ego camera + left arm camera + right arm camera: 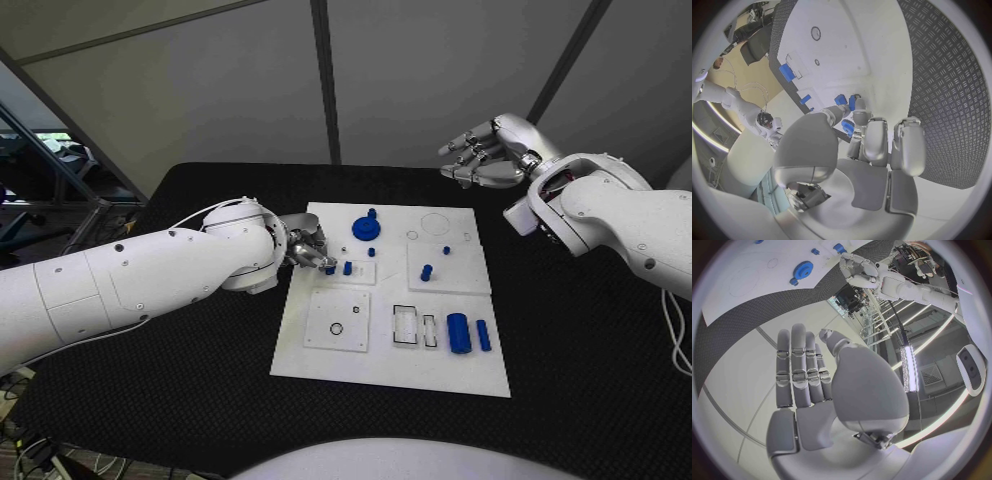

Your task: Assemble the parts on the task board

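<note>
I see my left hand [306,250] at the task board [361,370]'s left edge, fingers [851,111] pinching a blue part [847,126]; my right hand [483,150] hovers beyond the far edge, fingers apart, empty.

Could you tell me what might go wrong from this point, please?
The left hand works fingertips among small blue pegs on the white task board; it may knock over a neighbouring peg, or nudge the board itself. The right hand hovers open beyond the board, offering no bracing.

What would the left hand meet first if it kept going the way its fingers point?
Probably the small blue pegs just beyond the left hand fingertips on the task board; depth is unclear.
</note>
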Controlling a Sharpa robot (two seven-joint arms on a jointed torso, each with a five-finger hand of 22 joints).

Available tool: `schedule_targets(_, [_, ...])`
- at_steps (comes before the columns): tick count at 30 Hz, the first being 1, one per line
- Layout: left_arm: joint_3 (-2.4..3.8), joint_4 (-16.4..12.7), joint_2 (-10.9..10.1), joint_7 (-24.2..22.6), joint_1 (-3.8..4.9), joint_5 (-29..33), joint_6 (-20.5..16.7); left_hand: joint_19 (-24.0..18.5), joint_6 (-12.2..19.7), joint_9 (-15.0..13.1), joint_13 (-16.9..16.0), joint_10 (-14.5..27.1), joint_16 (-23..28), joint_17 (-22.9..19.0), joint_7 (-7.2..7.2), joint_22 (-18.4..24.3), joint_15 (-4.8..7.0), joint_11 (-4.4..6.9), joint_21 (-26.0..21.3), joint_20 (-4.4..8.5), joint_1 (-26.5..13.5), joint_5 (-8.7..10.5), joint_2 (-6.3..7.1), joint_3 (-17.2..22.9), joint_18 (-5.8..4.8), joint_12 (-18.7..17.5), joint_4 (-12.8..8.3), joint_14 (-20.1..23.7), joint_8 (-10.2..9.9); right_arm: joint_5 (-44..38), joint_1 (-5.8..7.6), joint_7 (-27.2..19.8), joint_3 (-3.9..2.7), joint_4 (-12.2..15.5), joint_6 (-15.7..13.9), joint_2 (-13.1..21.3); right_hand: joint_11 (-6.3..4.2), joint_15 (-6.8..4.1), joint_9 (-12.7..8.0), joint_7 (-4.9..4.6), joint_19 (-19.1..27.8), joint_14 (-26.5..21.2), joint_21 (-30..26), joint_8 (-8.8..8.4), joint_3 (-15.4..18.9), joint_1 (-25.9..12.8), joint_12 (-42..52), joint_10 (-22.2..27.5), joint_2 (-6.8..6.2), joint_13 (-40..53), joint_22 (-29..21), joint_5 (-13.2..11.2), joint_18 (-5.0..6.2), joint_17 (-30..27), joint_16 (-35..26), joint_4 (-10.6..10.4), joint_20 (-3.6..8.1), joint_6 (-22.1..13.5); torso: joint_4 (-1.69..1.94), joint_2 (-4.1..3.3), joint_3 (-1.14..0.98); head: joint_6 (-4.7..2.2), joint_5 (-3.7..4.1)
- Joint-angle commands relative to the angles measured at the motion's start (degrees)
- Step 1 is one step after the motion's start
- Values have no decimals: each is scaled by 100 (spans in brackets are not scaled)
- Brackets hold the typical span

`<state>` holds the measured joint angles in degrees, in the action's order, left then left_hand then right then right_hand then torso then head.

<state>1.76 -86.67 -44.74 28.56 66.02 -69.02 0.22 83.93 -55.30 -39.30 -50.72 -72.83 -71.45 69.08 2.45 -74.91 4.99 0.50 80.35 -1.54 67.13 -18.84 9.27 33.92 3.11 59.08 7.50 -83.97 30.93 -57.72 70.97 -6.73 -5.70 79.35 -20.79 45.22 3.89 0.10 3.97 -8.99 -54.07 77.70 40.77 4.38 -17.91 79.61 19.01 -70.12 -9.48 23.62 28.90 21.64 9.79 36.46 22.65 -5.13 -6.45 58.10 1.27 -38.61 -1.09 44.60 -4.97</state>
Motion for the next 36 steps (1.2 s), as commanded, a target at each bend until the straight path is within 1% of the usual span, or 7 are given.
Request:
schedule_targets(1, [-3, -22, -13, 67, -5, -150, 0, 221, -22, -7, -11, -176, -36, 3, -10, -600, 34, 148, 42, 53, -9, -37, -22, 806, -60, 23, -776, -142, 22, 15, 10, -37, -3, 3, 13, 3, 4, 5, 6, -6, -29, 18, -23, 5, -25, -35, -24, 16, 34, -9, -8, 23, 62, 9, -15, 3, -30, 43, 2, 2, 1, 12, 10])
schedule_targets(7, [0, -67, -55, 71, -6, -164, -25, 232, -33, -11, -25, -194, -39, 7, -15, -622, 39, 153, 63, 57, -17, -60, -6, 820, -66, 35, -791, -143, 28, 15, 10, -40, -3, -1, 18, -1, 4, 5, 6, -6, -29, 18, -23, 5, -25, -35, -24, 16, 34, -9, -8, 23, 62, 9, -15, 3, -30, 43, 3, 3, 3, 19, 8])
schedule_targets(16, [2, -95, -98, 75, -6, -209, -33, 239, -37, -12, -33, -202, -39, 7, -17, -637, 40, 155, 78, 59, -19, -68, -1, 826, -70, 42, -796, -143, 30, 14, 9, -41, -3, -4, 27, -6, 2, 3, 6, -4, -32, 24, -27, 5, -27, -31, -26, 16, 32, -13, -10, 24, 63, 11, -27, 9, -30, 43, 2, 3, -1, 30, 0])
schedule_targets(18, [2, -91, -93, 76, -6, -212, -20, 239, -37, -12, -33, -202, -39, 7, -17, -637, 40, 155, 78, 59, -19, -68, -1, 826, -70, 42, -796, -143, 30, 14, 9, -41, -3, -5, 30, -7, 2, 3, 6, -4, -32, 24, -27, 5, -27, -31, -26, 16, 32, -13, -10, 24, 63, 11, -27, 9, -30, 43, 1, 2, -1, 34, -5])
schedule_targets(23, [2, -81, -73, 79, -6, -289, -3, 242, -40, -13, -34, -206, -39, 7, -19, -643, 42, 157, 84, 60, -20, -77, 6, 832, -72, 43, -803, -143, 31, 14, 9, -42, -3, -5, 32, -10, 2, 3, 6, -4, -32, 24, -27, 5, -27, -31, -26, 16, 32, -13, -10, 24, 63, 11, -27, 9, -30, 43, -1, 2, -7, 30, -5])
schedule_targets(36, [2, -54, -18, 85, -6, -449, 37, 249, -42, -14, -26, -206, -38, 6, -20, -659, 43, 159, 100, 62, -19, -82, 12, 838, -76, 36, -811, -143, 32, 14, 9, -43, -3, 4, 35, -2, 2, 3, 6, -4, -32, 24, -27, 5, -27, -31, -26, 16, 32, -13, -10, 24, 63, 11, -27, 9, -30, 43, -2, 2, -5, 30, 7])
